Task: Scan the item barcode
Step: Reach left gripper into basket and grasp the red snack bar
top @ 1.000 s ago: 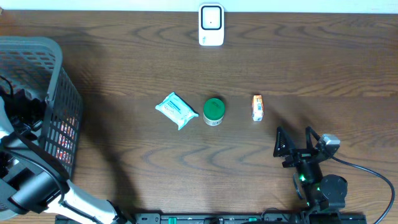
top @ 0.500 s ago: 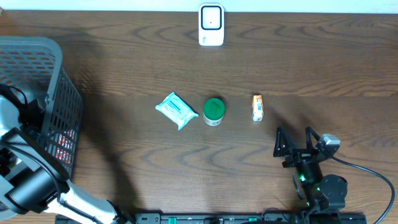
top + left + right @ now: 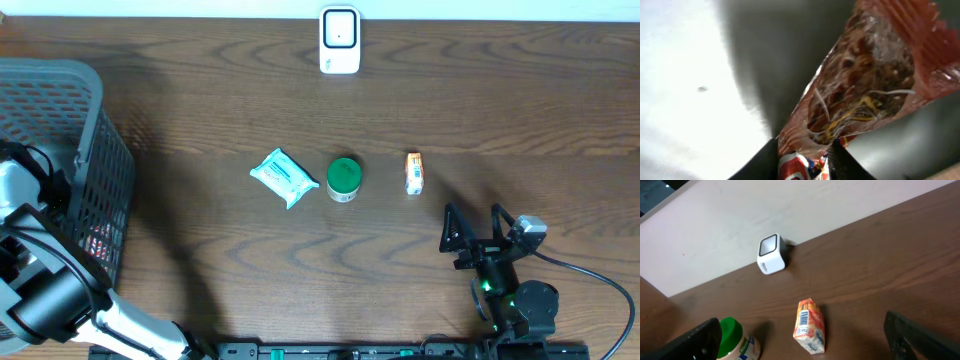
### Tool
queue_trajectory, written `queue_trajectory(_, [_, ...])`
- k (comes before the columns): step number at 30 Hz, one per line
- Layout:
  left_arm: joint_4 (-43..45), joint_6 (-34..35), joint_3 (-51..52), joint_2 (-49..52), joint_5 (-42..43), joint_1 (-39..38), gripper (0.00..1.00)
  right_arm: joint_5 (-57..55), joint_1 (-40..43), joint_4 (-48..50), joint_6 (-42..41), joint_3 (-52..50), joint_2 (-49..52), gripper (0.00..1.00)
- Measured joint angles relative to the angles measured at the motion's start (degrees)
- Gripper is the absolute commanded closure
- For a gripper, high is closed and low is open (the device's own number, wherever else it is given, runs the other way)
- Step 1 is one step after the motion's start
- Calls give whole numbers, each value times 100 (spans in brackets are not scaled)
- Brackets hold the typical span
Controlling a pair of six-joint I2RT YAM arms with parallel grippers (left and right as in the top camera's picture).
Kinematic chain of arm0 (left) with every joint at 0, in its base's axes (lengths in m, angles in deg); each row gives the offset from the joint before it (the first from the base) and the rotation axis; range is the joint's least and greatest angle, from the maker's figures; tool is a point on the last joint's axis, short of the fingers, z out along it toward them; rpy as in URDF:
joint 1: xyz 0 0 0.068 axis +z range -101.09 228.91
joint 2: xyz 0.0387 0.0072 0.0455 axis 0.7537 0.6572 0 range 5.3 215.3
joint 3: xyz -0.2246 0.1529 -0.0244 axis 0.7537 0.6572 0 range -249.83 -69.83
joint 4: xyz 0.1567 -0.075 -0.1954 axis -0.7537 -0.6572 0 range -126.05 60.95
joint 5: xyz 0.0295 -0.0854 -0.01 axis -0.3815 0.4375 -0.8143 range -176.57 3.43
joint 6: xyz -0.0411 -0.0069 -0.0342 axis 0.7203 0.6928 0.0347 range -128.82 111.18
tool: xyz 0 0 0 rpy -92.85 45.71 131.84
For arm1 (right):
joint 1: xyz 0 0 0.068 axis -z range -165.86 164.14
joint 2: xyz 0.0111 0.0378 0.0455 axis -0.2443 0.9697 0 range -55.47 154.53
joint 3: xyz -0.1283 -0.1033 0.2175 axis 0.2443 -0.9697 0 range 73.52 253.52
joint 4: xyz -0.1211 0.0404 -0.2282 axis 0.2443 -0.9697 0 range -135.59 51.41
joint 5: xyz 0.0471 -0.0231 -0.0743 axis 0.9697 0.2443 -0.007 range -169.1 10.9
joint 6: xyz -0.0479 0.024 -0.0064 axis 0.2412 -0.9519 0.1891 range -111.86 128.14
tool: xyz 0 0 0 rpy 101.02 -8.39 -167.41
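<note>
Since the left jaws pinch the snack packet (image 3: 865, 85) by one end inside the basket (image 3: 108, 170), right jaws gaping idle, I'd lift it slowly toward the scanner (image 3: 340, 40).

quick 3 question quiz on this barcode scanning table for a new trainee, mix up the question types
1. True or false: the green-lidded round jar lies between the pale blue wipes pack and the small orange carton.
2. What is the left gripper closed on? A) a red-and-clear crinkly snack packet B) a white box C) a green lid
3. Which camera view shows the barcode on the small orange carton?
Key: 1 true; 2 A; 3 the right wrist view.
</note>
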Motion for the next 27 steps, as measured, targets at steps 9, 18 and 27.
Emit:
queue_trajectory(9, [-278,621,-358,0,-619,-2,93,0,0,0,0,0,0,1])
queue_trajectory(18, [-1099,1165,-2566,-1032,-557,-2,93,0,0,0,2,0,0,1])
queue_trajectory(27, [-861,1950,-3445,-3438,1517,-426,93,2,0,0,2,0,0,1])
